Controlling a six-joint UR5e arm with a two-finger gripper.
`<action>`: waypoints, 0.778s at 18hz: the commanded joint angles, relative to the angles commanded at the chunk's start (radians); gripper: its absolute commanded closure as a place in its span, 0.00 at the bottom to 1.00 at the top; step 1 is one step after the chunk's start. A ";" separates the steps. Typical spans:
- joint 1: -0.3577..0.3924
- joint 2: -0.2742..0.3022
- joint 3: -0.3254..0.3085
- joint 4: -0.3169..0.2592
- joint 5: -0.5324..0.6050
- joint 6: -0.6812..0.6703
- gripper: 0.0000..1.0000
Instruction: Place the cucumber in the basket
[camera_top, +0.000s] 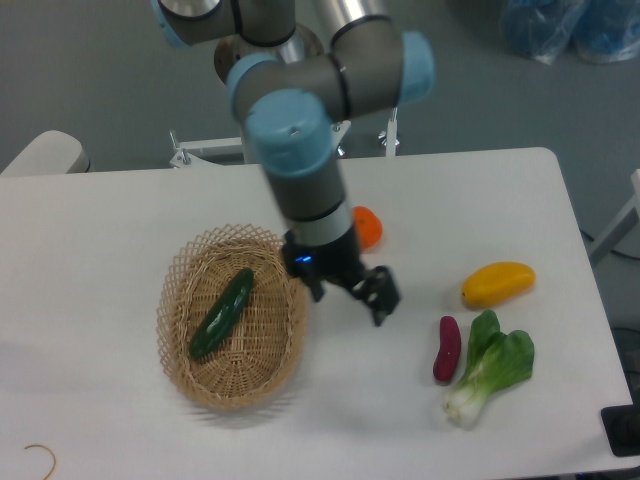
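Lying diagonally inside the basket (180, 345), the cucumber (223, 313) was already placed. Your gripper (348, 300) hung well above the rim, off at three o'clock, jaws wide and holding nothing. Had you swung it toward nine o'clock, the fingers would have passed well above the basket

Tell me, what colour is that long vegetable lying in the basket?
Dark green: the cucumber lies inside the tan wicker basket, clearest in the fixed camera view.
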 joint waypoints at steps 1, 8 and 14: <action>0.028 0.000 0.006 -0.003 -0.003 0.040 0.00; 0.230 0.035 0.034 -0.090 -0.095 0.356 0.00; 0.299 0.051 0.026 -0.124 -0.123 0.519 0.00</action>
